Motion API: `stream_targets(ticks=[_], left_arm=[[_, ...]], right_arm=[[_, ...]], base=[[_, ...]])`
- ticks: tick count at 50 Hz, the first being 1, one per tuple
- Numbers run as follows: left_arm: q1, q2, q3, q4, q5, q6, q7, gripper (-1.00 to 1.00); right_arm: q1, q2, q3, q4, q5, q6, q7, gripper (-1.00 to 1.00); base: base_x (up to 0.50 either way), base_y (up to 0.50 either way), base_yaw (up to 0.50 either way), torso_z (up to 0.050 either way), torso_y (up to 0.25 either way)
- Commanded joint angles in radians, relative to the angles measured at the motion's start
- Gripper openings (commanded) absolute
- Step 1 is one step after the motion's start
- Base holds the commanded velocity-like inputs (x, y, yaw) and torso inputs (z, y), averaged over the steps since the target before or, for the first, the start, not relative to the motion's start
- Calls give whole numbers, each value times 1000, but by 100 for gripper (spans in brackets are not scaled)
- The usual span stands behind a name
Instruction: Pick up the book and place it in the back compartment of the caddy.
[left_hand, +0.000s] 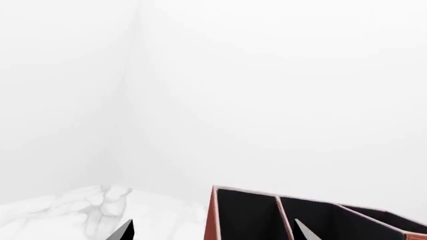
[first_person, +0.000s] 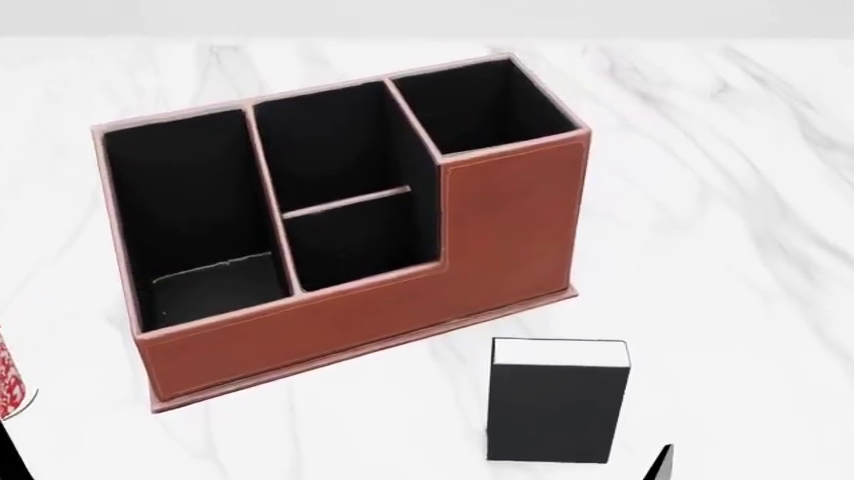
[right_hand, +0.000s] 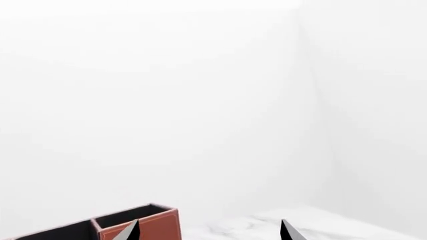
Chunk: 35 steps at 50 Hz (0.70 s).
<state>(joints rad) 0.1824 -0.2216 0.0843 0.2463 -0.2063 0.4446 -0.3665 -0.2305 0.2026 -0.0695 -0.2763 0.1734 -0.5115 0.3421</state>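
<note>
- Poking into the bottom edge of the head view, a dark tip of the right gripper (first_person: 661, 463) showed just beside the book's lower right corner, not touching it as far as could be seen.
- In the right wrist view, the right gripper (right_hand: 210, 231) had its two dark fingertips (right_hand: 131, 231) spread well apart, with nothing between them.
- The left gripper (left_hand: 212, 231) likewise showed two fingertips (left_hand: 123, 232) spread wide, holding nothing; one tip lay over the marble, the other in front of the caddy's black lining.
- The book (first_person: 557, 399) stood upright on the white marble table (first_person: 721, 200), near the caddy's front wall but apart from it, white page edges up.
- At the head view's left edge sat a sliver of a red patterned mug (first_person: 8, 380).
- Farther back stood the caddy (first_person: 374, 320), reddish-brown with pale rims.
- Its back compartment (first_person: 340, 150) lay behind the low divider in the middle, with nothing in it.
</note>
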Motion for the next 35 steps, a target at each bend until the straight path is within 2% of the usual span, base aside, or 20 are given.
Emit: stream_targets(ticks=[1, 15, 35], left_arm=[[-1, -5, 4, -1, -2, 2, -6, 100], [-1, -9, 7, -2, -4, 7, -13, 100], [-3, -16, 13, -6, -6, 12, -23, 100]], right_arm=[[-3, 4, -4, 3, -4, -17, 5, 100], [0, 11, -13, 4, 6, -15, 11, 100], [-3, 17, -20, 5, -3, -32, 22, 100]], base=[[254, 0, 0, 0, 0], [247, 0, 0, 0, 0], [111, 0, 0, 0, 0]])
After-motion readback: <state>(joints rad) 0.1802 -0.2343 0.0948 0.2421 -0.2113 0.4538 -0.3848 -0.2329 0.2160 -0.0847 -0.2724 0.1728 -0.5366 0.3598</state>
